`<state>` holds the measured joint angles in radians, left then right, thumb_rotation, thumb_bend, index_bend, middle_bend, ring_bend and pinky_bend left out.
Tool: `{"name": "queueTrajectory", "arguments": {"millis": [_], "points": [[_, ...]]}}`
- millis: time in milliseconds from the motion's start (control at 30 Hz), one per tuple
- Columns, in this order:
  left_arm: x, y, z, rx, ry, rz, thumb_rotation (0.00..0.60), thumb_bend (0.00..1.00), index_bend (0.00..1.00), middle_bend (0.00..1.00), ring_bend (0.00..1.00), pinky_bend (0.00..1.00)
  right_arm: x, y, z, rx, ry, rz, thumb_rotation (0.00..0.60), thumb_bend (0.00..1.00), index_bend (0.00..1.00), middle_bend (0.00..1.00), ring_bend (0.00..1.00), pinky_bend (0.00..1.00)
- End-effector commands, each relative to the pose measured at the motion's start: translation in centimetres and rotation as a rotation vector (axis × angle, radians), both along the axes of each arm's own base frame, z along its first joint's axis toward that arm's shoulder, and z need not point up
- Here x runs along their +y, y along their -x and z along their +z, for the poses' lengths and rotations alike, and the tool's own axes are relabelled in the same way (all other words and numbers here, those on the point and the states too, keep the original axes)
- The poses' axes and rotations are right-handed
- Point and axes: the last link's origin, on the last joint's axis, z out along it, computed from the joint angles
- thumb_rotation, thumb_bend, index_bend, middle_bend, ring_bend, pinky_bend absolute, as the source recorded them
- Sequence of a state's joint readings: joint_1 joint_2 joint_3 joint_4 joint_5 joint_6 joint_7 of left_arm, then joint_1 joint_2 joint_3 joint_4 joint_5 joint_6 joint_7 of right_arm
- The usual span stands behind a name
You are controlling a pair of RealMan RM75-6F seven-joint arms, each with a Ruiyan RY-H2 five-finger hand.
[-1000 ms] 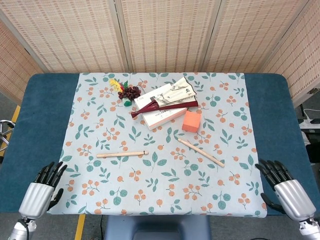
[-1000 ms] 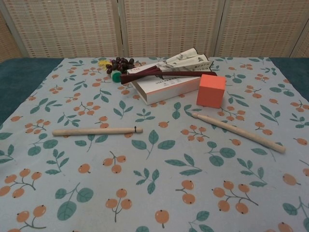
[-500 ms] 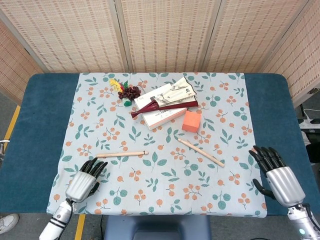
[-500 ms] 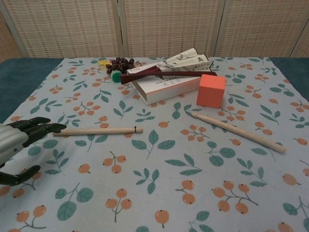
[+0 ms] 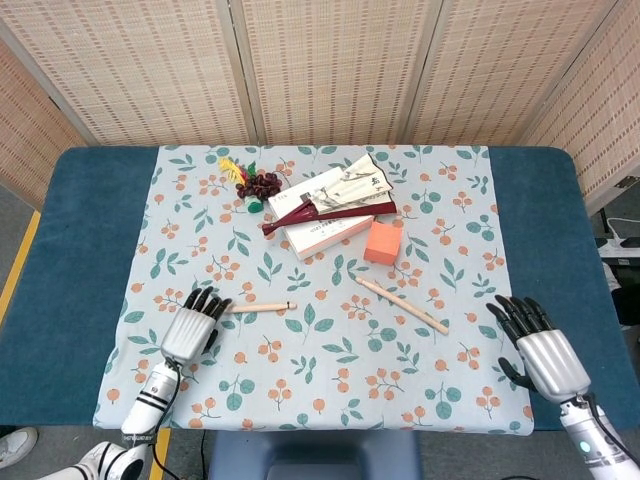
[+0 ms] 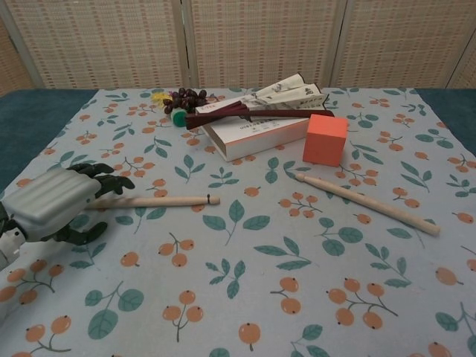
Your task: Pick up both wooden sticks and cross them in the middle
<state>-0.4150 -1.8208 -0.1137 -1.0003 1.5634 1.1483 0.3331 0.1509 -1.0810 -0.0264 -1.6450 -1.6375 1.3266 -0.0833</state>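
Observation:
Two wooden sticks lie on the flowered cloth. The left stick [image 5: 258,307] [image 6: 160,201] lies nearly level, left of centre. The right stick [image 5: 402,304] [image 6: 364,202] slants down to the right, below the orange block. My left hand [image 5: 190,328] [image 6: 56,202] rests at the left end of the left stick, fingers spread and covering that end; it holds nothing. My right hand [image 5: 535,352] shows in the head view only, open with fingers apart at the cloth's right edge, well right of the right stick.
An orange block [image 5: 384,241] [image 6: 325,139] stands just above the right stick. Behind it lie a white box [image 5: 320,226] [image 6: 256,131] with a dark red folded fan [image 5: 330,210] and a cluster of dark beads [image 5: 258,185]. Blue table [image 5: 75,230] borders the cloth.
My left hand has moved down, forward and right from the table's near left corner onto the left stick's end. My right hand has moved slightly inward and forward.

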Motion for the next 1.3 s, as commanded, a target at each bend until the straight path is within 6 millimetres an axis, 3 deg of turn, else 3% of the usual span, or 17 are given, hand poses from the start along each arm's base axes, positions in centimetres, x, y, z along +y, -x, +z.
{"name": "queueTrajectory", "arguments": {"millis": [33,100,433,733,1033,1300], "points": [[0.8,-0.1,-0.4,0.004,-0.015,0.004,0.6,0.42,0.25,0.3,0.13,0.16,-0.1,0.2,-0.1,0.006,-0.004,-0.007,0.6,0.29,0.0,0.0,0.0,0.0],[1.0,-0.1,-0.7,0.01,-0.022,0.001,0.6,0.42,0.32,0.34,0.15,0.16,-0.2,0.3,-0.2,0.009,-0.006,-0.012,0.6,0.29,0.0,0.0,0.0,0.0],[1.8,-0.5,-1.7,0.033,-0.044,-0.02,0.6,0.42,0.45,0.42,0.22,0.17,-0.3,0.6,0.1,0.015,0.0,-0.028,0.6,0.29,0.0,0.0,0.0,0.0],[1.8,-0.6,-1.8,0.02,-0.066,-0.041,0.6,0.43,0.63,0.64,0.35,0.17,-0.3,0.6,-0.1,0.025,-0.002,-0.031,0.6,0.29,0.0,0.0,0.0,0.0],[1.4,-0.9,-0.2,-0.126,-0.131,-0.097,0.6,0.51,0.83,0.86,0.49,0.17,-0.2,0.5,-1.1,0.043,-0.021,-0.037,0.6,0.29,0.0,0.0,0.0,0.0],[0.7,0.1,1.3,-0.265,-0.146,-0.112,0.6,0.52,0.86,0.89,0.51,0.17,-1.4,0.1,-3.6,0.073,-0.064,-0.05,0.6,0.29,0.0,0.0,0.0,0.0]]}}
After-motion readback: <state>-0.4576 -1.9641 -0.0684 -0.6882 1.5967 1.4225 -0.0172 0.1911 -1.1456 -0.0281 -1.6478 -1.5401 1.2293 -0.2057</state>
